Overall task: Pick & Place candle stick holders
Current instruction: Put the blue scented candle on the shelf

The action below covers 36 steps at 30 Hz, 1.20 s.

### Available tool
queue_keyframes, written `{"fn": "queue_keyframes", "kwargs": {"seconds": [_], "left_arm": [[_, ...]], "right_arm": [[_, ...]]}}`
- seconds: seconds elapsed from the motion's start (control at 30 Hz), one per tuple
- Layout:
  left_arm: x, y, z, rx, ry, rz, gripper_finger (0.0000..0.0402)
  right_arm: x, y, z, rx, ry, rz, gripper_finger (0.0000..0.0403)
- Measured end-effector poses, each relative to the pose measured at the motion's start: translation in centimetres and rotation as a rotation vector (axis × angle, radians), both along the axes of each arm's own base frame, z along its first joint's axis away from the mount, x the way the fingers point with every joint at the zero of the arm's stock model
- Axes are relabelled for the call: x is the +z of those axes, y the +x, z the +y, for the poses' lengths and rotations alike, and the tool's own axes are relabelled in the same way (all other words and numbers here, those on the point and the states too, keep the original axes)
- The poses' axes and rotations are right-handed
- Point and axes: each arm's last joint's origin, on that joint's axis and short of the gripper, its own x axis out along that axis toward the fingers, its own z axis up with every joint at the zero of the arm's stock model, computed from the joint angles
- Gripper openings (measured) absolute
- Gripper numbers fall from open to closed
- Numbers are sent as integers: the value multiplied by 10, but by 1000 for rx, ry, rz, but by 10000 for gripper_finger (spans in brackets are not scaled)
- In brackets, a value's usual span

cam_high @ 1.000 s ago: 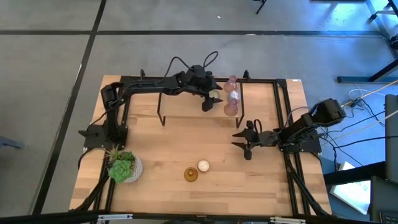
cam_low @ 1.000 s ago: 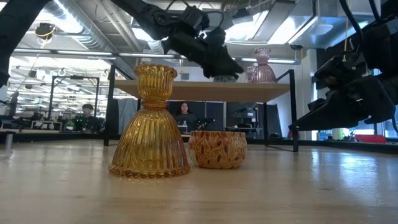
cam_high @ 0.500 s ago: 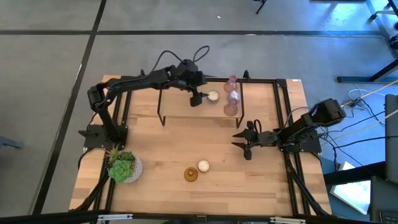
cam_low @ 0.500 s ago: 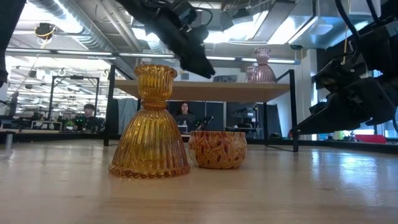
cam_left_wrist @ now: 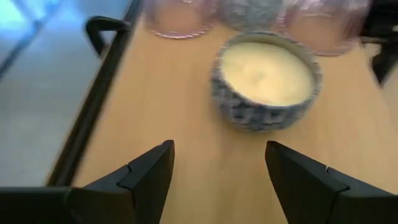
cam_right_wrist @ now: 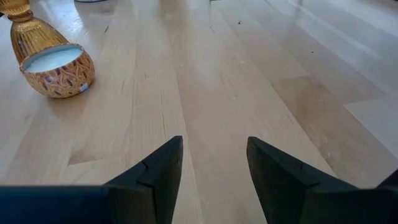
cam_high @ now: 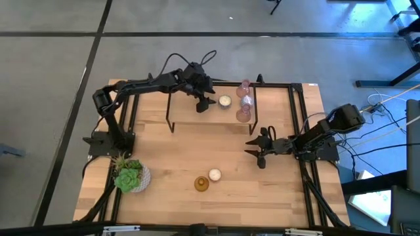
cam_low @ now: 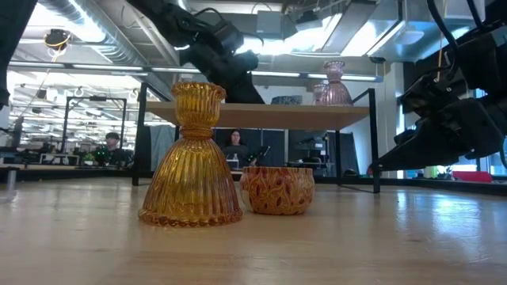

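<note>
My left gripper (cam_high: 203,103) is open and empty over the raised wooden shelf (cam_high: 197,115) at the far side. Its fingers stand short of a small blue-patterned holder with cream wax (cam_left_wrist: 266,78), which sits on its base on the shelf (cam_high: 225,101). Pinkish glass holders (cam_high: 245,102) stand beside it on the shelf; they also show in the left wrist view (cam_left_wrist: 177,18). An amber-gold holder (cam_high: 201,184) and a brown-patterned holder with white wax (cam_high: 214,174) stand on the table near its front edge. My right gripper (cam_high: 258,148) is open and empty above the table's right half.
A green succulent in a white pot (cam_high: 131,176) stands at the near left. The shelf's black legs (cam_high: 170,118) and the black frame rails (cam_high: 302,118) border the work area. Bare wood (cam_right_wrist: 205,74) lies between my right gripper and the two near holders.
My left gripper has drawn back along the shelf toward the table's left edge, away from the blue-patterned holder, which stays standing on the shelf beside the pink ones. My right arm has kept still.
</note>
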Motion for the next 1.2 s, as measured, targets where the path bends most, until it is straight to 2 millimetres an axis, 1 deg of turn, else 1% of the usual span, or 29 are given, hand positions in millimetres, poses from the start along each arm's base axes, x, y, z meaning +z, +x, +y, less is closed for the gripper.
{"fn": "queue_keyframes", "kwargs": {"seconds": [0.07,0.3,0.43,0.67,0.97,1.2], "left_arm": [[0,2,-2,-33,-15,-24,247],[6,15,-17,-92,22,-94,248],[0,22,-23,-94,30,-82,244],[-14,32,-22,-86,16,-84,234],[-13,37,-19,-52,35,-135,228],[-12,37,-18,-30,47,-137,226]], "right_arm": [[0,0,0,-3,-2,1,183],[0,0,0,-8,-5,5,183],[-1,0,0,-7,-7,6,183],[-1,0,0,-6,-10,11,183],[-2,-1,-1,-6,-13,20,183],[-2,-1,-1,-7,-15,23,183]]}}
